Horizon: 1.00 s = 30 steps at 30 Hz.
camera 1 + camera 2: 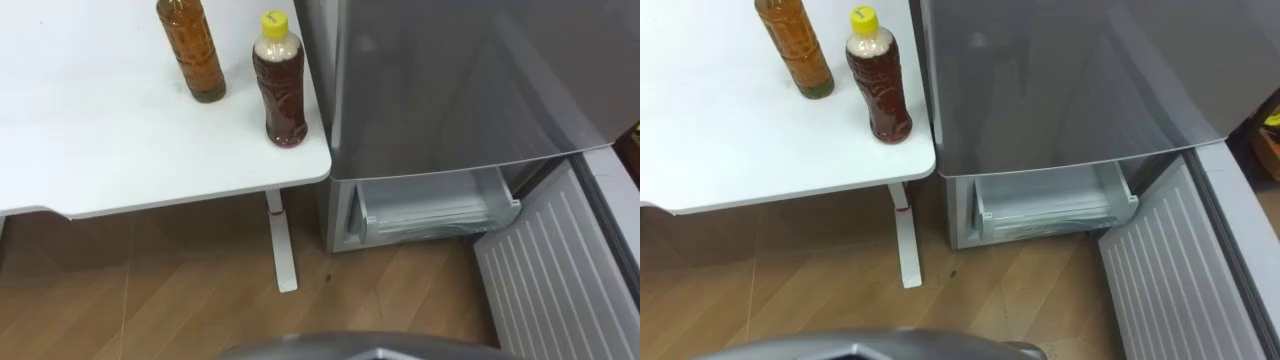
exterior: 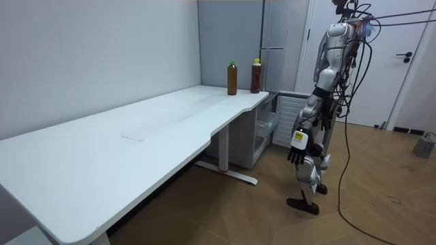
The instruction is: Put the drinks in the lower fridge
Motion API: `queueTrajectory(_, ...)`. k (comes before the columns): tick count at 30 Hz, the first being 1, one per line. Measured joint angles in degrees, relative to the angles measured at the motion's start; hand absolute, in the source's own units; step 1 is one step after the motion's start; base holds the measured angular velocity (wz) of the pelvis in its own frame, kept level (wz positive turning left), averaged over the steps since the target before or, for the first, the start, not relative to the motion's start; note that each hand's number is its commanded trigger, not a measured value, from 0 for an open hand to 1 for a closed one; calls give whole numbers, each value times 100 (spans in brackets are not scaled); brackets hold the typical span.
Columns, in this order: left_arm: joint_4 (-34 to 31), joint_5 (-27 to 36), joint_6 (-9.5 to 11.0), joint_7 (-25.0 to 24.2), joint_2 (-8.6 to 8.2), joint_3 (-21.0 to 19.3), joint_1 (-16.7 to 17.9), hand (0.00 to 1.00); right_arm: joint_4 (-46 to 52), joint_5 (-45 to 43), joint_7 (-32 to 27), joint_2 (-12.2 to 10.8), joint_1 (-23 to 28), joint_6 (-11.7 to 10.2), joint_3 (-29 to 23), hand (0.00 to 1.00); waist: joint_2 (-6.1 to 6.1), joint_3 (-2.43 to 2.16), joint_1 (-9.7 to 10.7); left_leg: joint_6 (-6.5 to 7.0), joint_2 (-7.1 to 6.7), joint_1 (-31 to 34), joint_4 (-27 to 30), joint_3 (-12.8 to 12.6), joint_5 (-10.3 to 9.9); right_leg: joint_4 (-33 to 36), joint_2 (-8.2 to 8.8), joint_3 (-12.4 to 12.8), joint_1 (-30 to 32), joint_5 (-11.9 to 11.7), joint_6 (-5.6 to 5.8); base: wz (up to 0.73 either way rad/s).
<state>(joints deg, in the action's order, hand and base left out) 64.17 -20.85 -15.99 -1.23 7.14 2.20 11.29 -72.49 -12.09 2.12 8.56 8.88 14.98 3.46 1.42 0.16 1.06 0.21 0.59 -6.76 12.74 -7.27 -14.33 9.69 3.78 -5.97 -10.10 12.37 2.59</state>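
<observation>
Presently, in the room view, the robot stands upright on the wood floor (image 1: 150, 290), at the table's end and facing the fridge. Its left hand (image 2: 298, 146) hangs at its side at thigh level, fingers slack and pointing down, holding nothing.

Item 1: the white table (image 1: 100, 150) lies to the robot's left. Both drinks stand upright on it near the corner closest to the fridge. The yellow-capped bottle (image 1: 278, 85), holding dark brown liquid, stands just beside the table's edge on the fridge side. The amber bottle (image 1: 192, 50) stands near it, further in from the edge, and the two are apart. In the room view this second bottle has a green cap.

Item 2: the grey fridge (image 1: 450, 80) stands just beside the table's end. Its upper door is closed. The lower compartment is open, and its door (image 1: 555, 270) is swung out to the robot's right, showing a ribbed white inner face. A clear drawer (image 1: 440, 205) is visible inside the lower compartment. I cannot tell what it holds.

Item 3: neither drink is in the fridge, and neither is touched by the hand.
</observation>
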Motion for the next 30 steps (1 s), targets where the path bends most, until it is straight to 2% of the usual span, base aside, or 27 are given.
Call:
queueTrajectory(9,-7,11,5,-56,1,1,33,0,81,1,-9,0,-55,-5,159,0,-2,5,1,0,-18,23,0,69,0,-16,8,-54,-12,11,5,3)
queueTrajectory(14,-10,401,87,-24,7,-83,79,0,108,2,-74,-1,-136,-42,147,0,22,7,10,0,-45,18,20,175,0,-19,24,-159,-82,65,2,12)
queueTrajectory(22,-14,1312,189,478,-5,-146,222,0,135,56,-202,-6,-248,-133,153,0,37,8,-15,-3,-56,76,99,319,0,-35,27,-304,-113,95,-5,9)
queueTrajectory(27,-153,2272,252,1101,-2,-839,200,0,70,100,-257,-3,-233,-131,152,0,28,6,-73,-8,-61,107,98,344,3,-76,25,-381,-138,92,-10,7)
queueTrajectory(30,-369,3179,469,1541,1,-1115,176,0,44,83,-325,-1,-180,-142,150,0,22,8,-111,-7,-93,102,102,464,2,-95,45,-500,-195,92,-8,16)
